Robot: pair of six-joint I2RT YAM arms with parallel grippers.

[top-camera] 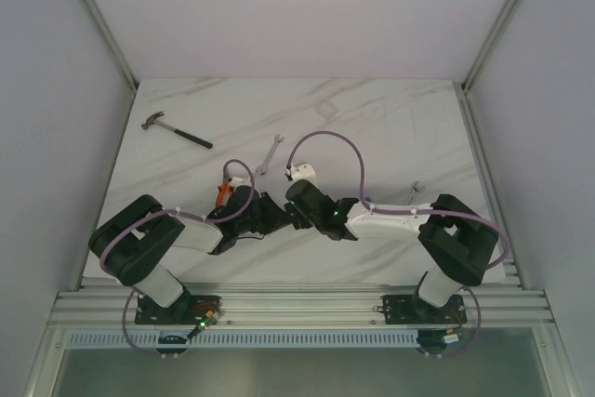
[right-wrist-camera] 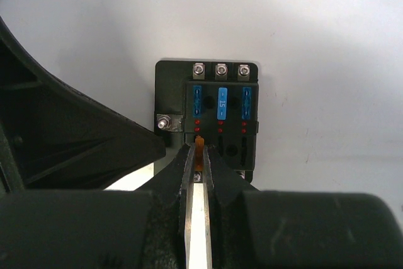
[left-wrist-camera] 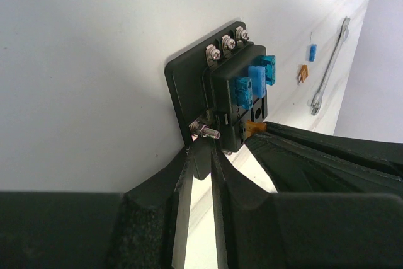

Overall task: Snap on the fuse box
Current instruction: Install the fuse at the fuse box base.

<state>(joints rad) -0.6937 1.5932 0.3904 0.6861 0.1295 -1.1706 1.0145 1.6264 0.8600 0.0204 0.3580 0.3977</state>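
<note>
Fuse box [right-wrist-camera: 232, 148] is being clamped at its edge by the left gripper [left-wrist-camera: 201, 149]; amber fuse [right-wrist-camera: 199, 143] is being pinched at its lower-left slot by the right gripper [right-wrist-camera: 200, 154].

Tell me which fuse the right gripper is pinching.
The amber fuse, at the fuse box's lower-left slot; the three blue fuses sit untouched in the upper row.

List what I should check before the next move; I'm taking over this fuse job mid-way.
1. Fuse box steadied by left fingers on its base plate: ok.
2. Amber fuse pinched by right fingers: ok.
3. Fuse over the lower left slot: ok.
4. Fuse fully seated: cannot tell.
5. Three blue fuses in upper row: ok.
</note>
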